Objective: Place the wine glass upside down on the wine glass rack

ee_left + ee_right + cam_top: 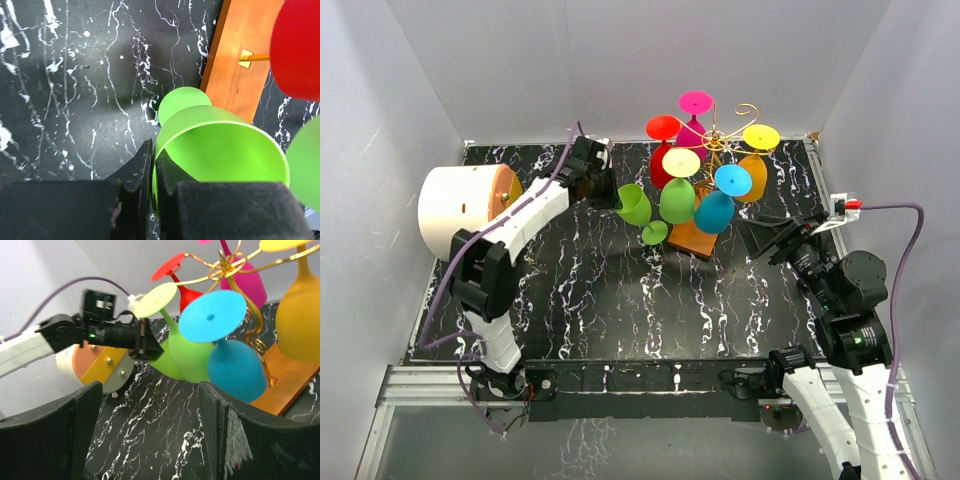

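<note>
Left wrist view tells you the grip: the left end effector (154, 161) is clamped on the rim of the lime-green wine glass (220, 150), with the bowl wall passing between its two fingers. The glass is in the air just left of the wine glass rack (722, 142). Its round foot points away from the fingers, down toward the bench (570, 300), near the corner of the orange-brown base (235, 65). So the glass is not yet turned over. The right end effector (150, 410) is at the right, its fingers wide apart and nothing between them.

To do this step well, I think you should draw the glass a little away from the rack before you rotate the wrist. The hanging green glass (677, 200) and the blue glass (715, 212) are very close, and a swinging foot could knock them. Turn slowly until the foot is on top. A grip on the rim is thin and the bowl looks smooth, so it may slip during the rotation. Then bring the stem into a free scroll arm from its open side, and lower until the foot sits on the wire. Which arm is free, I cannot tell surely from these views.
</note>
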